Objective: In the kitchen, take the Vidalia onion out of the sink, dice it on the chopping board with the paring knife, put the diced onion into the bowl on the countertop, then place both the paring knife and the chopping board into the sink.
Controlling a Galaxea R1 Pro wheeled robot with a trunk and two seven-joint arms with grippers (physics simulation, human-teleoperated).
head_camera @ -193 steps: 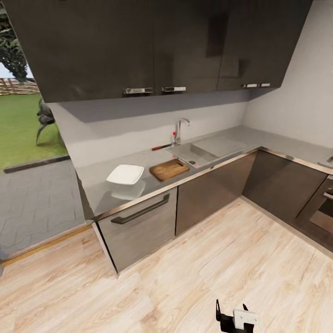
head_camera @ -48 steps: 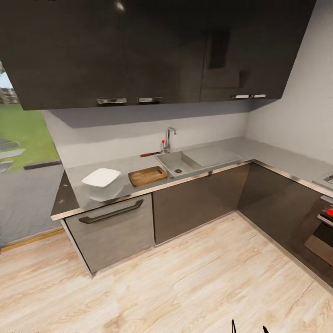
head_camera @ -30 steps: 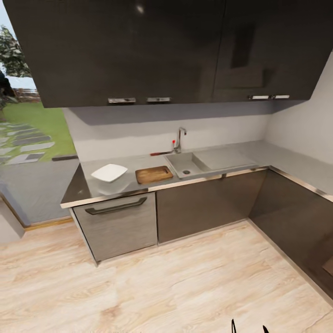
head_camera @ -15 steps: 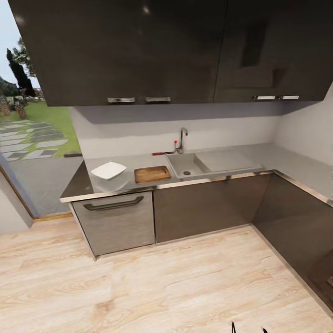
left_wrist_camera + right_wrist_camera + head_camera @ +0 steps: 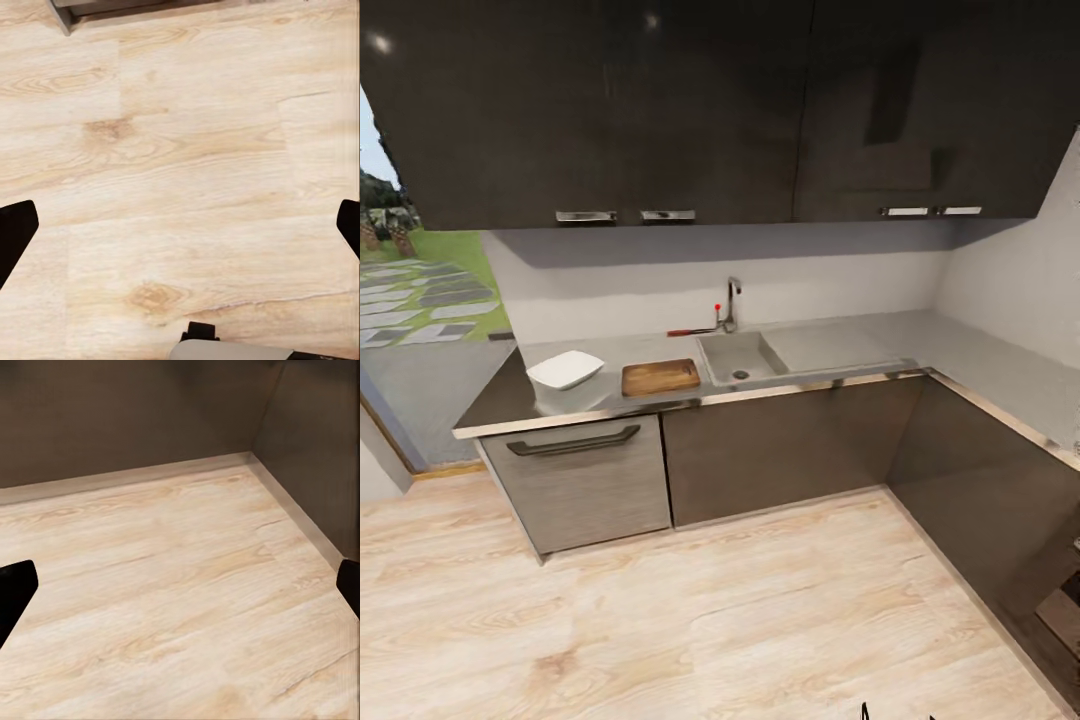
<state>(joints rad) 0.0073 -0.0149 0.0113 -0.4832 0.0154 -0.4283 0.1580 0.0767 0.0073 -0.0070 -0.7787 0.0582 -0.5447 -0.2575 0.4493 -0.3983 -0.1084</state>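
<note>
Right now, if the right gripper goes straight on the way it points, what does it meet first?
Most likely the pale wood floor: the right gripper, fingers wide apart, aims down at bare planks. Beyond them stand the dark lower cabinets in the corner. Depth is unclear, but nothing lies in between.

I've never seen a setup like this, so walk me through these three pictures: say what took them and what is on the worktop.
These are simulator renders from a wheeled robot with two arms. The head camera looks across a kitchen floor at a grey countertop. On it, from the left, stand a white square bowl and a wooden chopping board, then comes the sink with its faucet. A paring knife lies behind the board, near the wall. I cannot make out an onion in the basin.

The other two pictures come from cameras on the wrists, both looking down at pale wood floor. The left pincer and right pincer are open and hold nothing.
</note>
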